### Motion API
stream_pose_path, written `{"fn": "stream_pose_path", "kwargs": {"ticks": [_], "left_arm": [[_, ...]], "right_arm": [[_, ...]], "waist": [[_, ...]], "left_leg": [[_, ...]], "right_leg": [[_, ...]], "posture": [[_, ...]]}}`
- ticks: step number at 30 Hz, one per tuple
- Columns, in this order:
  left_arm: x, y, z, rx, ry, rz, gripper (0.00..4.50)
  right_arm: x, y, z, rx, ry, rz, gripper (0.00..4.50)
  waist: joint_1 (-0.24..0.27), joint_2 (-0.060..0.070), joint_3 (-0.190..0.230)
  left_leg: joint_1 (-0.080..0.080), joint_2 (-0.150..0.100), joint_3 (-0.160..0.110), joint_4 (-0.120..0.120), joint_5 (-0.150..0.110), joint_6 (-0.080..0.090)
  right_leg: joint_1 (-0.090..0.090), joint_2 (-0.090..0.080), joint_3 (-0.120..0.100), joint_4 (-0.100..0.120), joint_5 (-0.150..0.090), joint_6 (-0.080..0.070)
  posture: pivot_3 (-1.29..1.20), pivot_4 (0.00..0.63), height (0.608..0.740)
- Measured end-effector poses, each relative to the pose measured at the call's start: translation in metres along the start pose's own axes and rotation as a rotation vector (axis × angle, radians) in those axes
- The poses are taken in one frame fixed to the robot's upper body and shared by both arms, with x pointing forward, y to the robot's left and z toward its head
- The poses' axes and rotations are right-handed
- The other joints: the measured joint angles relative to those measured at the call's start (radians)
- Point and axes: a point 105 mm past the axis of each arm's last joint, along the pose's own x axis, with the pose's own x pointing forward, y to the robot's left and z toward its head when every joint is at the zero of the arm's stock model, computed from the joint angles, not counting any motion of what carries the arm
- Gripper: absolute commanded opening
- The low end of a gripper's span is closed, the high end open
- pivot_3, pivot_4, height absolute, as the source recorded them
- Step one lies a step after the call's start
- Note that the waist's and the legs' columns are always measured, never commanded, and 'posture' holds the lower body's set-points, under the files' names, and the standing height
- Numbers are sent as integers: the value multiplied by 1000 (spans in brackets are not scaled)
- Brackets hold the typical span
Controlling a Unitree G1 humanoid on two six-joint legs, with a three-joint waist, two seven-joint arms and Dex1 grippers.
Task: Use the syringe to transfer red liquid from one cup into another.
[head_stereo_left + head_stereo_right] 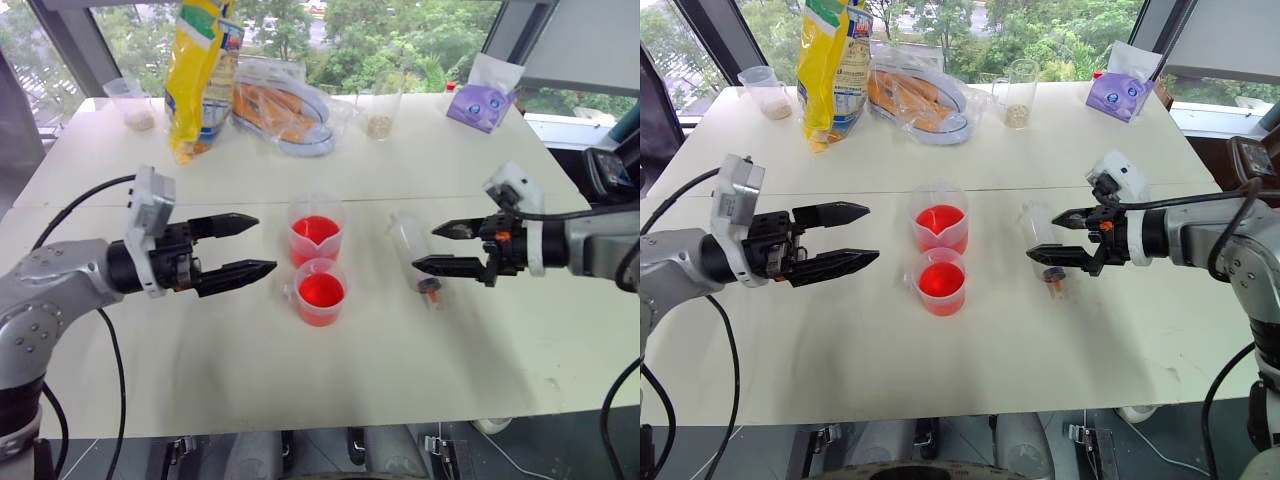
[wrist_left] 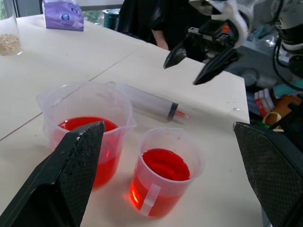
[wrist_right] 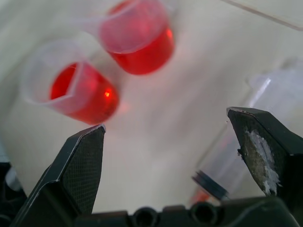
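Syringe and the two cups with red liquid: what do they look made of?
Syringe: looks like clear, smooth plastic; the table shows through the barrel, with a dark plunger seal and an orange-red tip.
Taller cup: translucent, slightly frosted plastic, thin wall with a pour spout.
Shorter cup: same cloudy plastic by the look, with a moulded side tab. Glass seems unlikely, but can't be excluded.

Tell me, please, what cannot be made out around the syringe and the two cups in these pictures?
- Syringe: head views, the right gripper covers part of the barrel.
- Syringe plunger end: right wrist view, blurred and cut by the edge.
- Taller cup markings: too small.
- Shorter cup tab: head views, barely visible.
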Motion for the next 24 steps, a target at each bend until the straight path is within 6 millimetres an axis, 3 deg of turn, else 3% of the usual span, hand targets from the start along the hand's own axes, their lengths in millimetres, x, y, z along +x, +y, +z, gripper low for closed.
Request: {"fn": "stream_pose_path", "kwargs": {"ticks": [10, 18, 24], "left_arm": [[8, -2, -14, -28, -34, 8, 4500], [7, -5, -21, -39, -47, 39, 4500], [7, -8, -22, -30, -57, 62, 4500]], "right_arm": [[43, -59, -8, 301, 257, -179, 4477], [67, -70, 1, 379, 374, -246, 4477], [83, -73, -8, 354, 447, -247, 4477]], "waist": [[-1, 0, 0], [-3, 0, 0], [-2, 0, 0]], "left_leg": [[-1, 0, 1, 0, 0, 0], [-1, -1, 2, 0, 0, 1], [-1, -1, 1, 0, 0, 1]], "right_leg": [[-1, 0, 1, 1, 1, 0], [-2, 0, 1, 1, 2, 3], [-1, 0, 1, 1, 3, 4]], "posture": [[0, 150, 740], [0, 150, 740], [0, 150, 740]]}}
